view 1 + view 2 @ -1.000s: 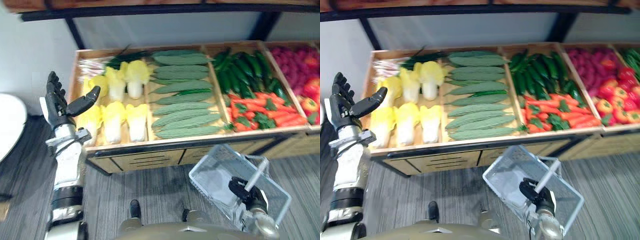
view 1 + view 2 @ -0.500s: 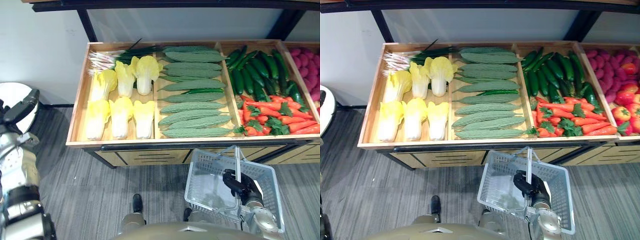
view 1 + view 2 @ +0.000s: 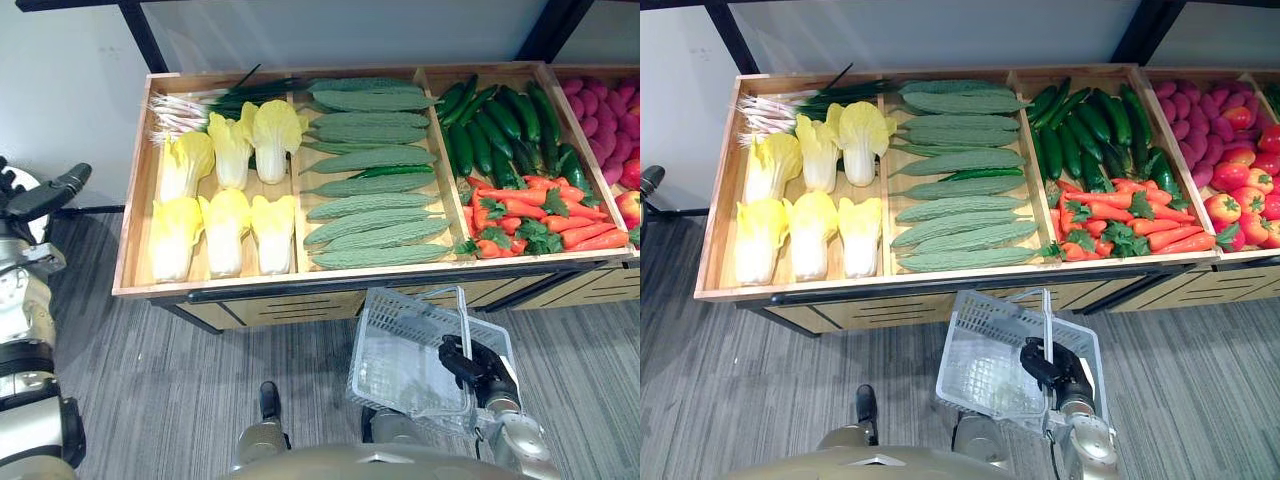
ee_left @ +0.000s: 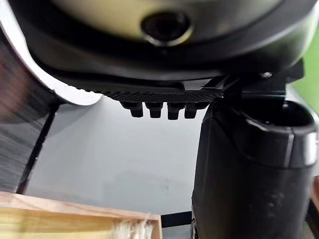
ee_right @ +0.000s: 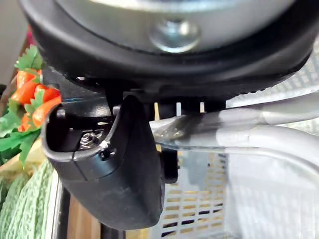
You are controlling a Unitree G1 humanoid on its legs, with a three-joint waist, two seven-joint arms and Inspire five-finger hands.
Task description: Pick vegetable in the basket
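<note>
- Right wrist view: right hand clamps its curled fingers round the handle of the basket.
- Basket hangs just before the wooden stand, below the bitter gourds.
- Cabbages, cucumbers and carrots lie in the stand.
- Left hand hovers off the stand's left end, fingers relaxed.

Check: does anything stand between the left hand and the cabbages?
Only the crate's left wall: the left hand is outside it, open, beside the cabbages. Nothing lies over them, so reaching over the wall looks possible. The right hand holds the basket below the front edge.
</note>
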